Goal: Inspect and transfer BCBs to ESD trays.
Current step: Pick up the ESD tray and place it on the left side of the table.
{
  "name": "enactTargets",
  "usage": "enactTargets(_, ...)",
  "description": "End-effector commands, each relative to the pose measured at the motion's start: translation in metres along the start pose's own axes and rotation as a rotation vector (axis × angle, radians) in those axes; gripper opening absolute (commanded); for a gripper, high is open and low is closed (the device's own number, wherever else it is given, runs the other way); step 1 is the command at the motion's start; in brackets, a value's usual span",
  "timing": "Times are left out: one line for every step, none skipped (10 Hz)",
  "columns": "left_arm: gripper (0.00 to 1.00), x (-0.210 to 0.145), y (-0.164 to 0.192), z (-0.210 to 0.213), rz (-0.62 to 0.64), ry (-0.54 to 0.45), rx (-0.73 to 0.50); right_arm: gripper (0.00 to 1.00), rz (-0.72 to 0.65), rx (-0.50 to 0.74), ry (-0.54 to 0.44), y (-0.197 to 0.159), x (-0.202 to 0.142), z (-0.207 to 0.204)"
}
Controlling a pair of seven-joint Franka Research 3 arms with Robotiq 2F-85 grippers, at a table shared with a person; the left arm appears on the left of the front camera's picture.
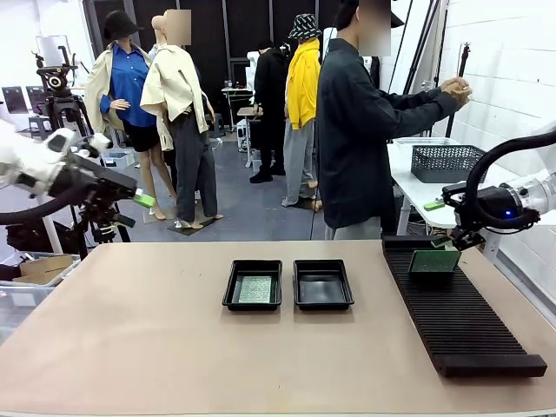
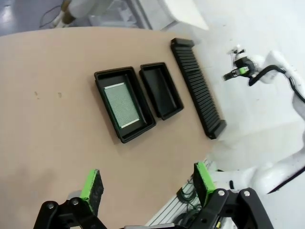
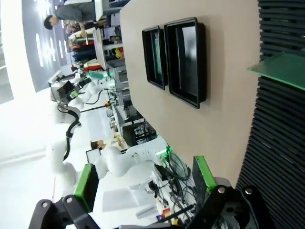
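status: one BCB lies flat in the left ESD tray; the right ESD tray has a bare floor. second BCB stands on edge in the slotted rack, near its far end, on the right side of the counter

right pincer is wide, holding nothing, near the rack's far end and apart from that board. left pincer is also wide and empty, well back off the counter's left side

my read: the step in hand is the right arm picking the racked board. to do it well:
- line the fingers up with the slot, pads on the board's upper part, don't rake the ribs
- lift straight up until clear of the slot before any tilt, else it probably binds
- after inspection, lay it flat inside the right tray's rim, not bridging the wall
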State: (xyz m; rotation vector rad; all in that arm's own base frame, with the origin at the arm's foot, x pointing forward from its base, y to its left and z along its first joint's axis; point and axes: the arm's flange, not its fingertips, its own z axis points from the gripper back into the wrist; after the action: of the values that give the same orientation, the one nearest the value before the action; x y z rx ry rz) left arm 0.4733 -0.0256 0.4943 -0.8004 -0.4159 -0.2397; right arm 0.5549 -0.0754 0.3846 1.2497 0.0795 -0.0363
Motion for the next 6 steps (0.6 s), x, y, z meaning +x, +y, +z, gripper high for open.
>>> enactTargets(1.00,0.008,-0.026,-0.024,0.003,0.065,0.131,1.00,-0.014,0.050,0.037,-0.009,0.004,0.011)
enactTargets(1.00,0.015,-0.038,-0.038,-0.008,0.097,0.172,1.00,-0.044,0.085,0.026,-0.013,0.004,0.016)
enactTargets(1.00,0.019,-0.048,-0.051,-0.020,0.120,0.197,1.00,-0.060,0.107,0.014,-0.019,0.001,0.019)
enactTargets(1.00,0.023,-0.058,-0.066,-0.016,0.138,0.231,1.00,-0.055,0.126,-0.002,-0.024,-0.002,0.023)
enactTargets(1.00,0.026,-0.068,-0.078,-0.016,0.174,0.263,1.00,-0.064,0.125,-0.026,-0.029,-0.006,0.024)
enactTargets(1.00,0.030,-0.080,-0.087,-0.010,0.208,0.292,1.00,-0.069,0.121,-0.049,-0.032,-0.007,0.022)
